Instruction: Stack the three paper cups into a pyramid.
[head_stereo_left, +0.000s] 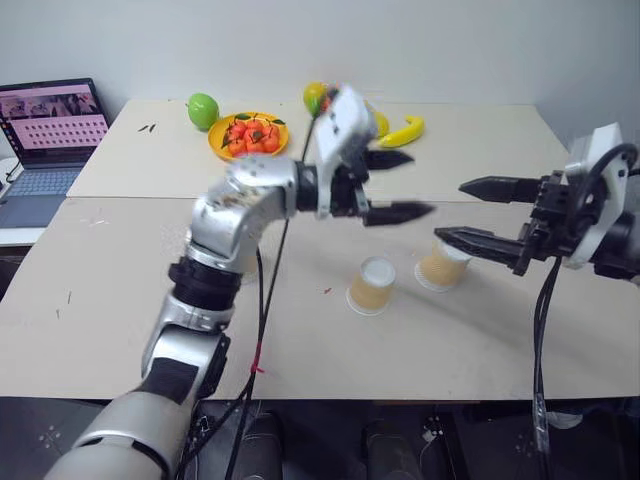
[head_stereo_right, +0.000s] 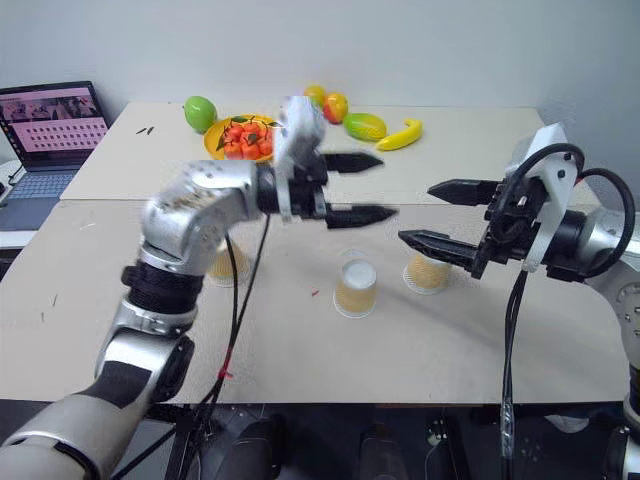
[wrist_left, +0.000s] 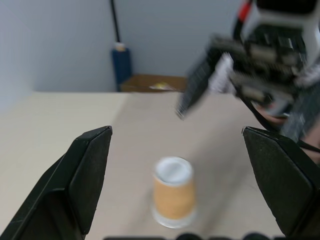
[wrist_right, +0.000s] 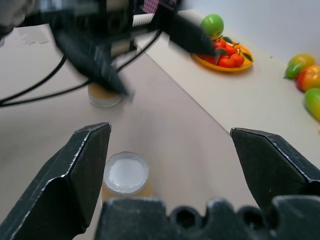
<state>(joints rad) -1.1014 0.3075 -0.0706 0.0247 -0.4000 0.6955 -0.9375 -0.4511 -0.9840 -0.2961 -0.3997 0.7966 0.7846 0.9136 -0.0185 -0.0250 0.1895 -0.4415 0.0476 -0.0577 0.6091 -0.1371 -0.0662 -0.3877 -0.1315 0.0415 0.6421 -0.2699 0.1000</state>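
Three paper cups all stood upside down, white bases up, long axes vertical, none stacked. Middle cup sat mid-table; second cup just beside it, under the right gripper; third cup well apart, behind the left arm. No readable print on the cups. Left gripper hovered above the middle cup, fingers spread, empty. Right gripper's fingers spread too, holding nothing. Laptop screen text illegible. Fruit plate at the far table edge.

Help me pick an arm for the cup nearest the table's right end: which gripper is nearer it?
Right. The right gripper hangs open just above that cup; the left gripper, also open, is raised farther left.
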